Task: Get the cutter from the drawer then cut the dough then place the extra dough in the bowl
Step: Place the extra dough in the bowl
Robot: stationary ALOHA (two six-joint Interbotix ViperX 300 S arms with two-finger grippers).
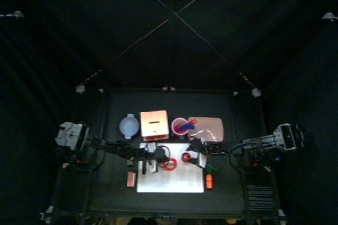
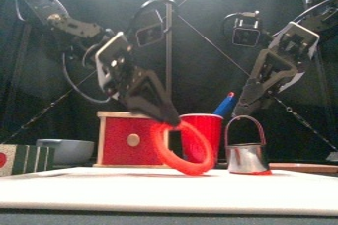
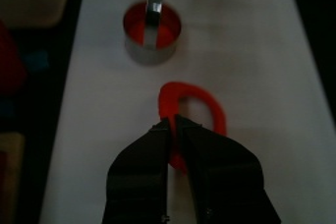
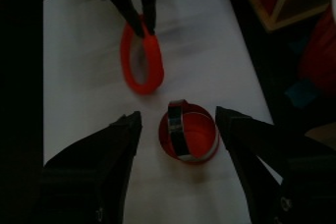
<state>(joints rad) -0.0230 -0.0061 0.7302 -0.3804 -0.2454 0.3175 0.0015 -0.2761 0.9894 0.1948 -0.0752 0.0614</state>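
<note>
Black table in curtained booth, white board at front edge, middle. On board, left part: left gripper, jaws pressed together on upper edge of red dough ring. Ring tipped up on edge, lower rim down at board level; cannot tell whether touching. On board, right part: metal cutter upright, wire handle up, red dough disc inside it. Just above cutter: right gripper, jaws spread wide either side, touching nothing. Ring and cutter near each other, apart. Behind board toward back edge, left to right: blue-grey bowl, wooden box with red drawer front, red cup with blue knife sticking out. Cup standing on table just left of pink tray, right of box. No dough visible in bowl from top view.
</note>
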